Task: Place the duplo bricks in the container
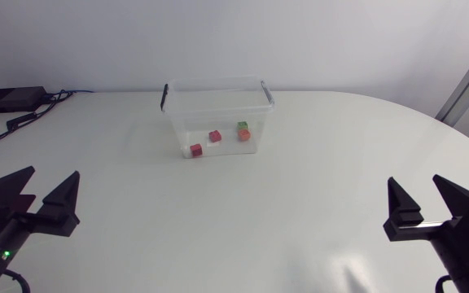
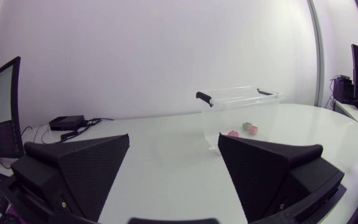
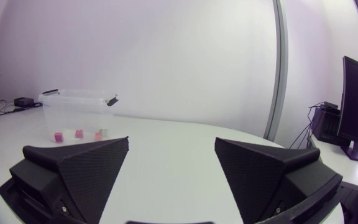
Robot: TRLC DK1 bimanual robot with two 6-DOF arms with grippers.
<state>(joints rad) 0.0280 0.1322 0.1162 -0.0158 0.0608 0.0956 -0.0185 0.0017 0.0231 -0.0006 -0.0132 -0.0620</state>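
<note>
A clear plastic container point(image 1: 187, 120) with black handle clips stands at the back middle of the table. Inside it lie two red bricks point(image 1: 195, 150) point(image 1: 215, 136), a green brick point(image 1: 242, 126) and an orange brick point(image 1: 244, 135). My left gripper point(image 1: 53, 175) stands open at the near left, far from the container, with nothing between its fingers. My right gripper point(image 1: 415, 183) stands open at the near right, likewise holding nothing. Ahead of the left gripper point(image 2: 174, 140) the container point(image 2: 241, 102) shows with bricks point(image 2: 233, 133) inside. Beyond the right gripper point(image 3: 172, 143) the container point(image 3: 73, 102) shows its bricks point(image 3: 79, 133).
A black box point(image 1: 10, 99) with cables lies at the table's back left corner. White tabletop point(image 1: 234, 220) stretches between both grippers and the container.
</note>
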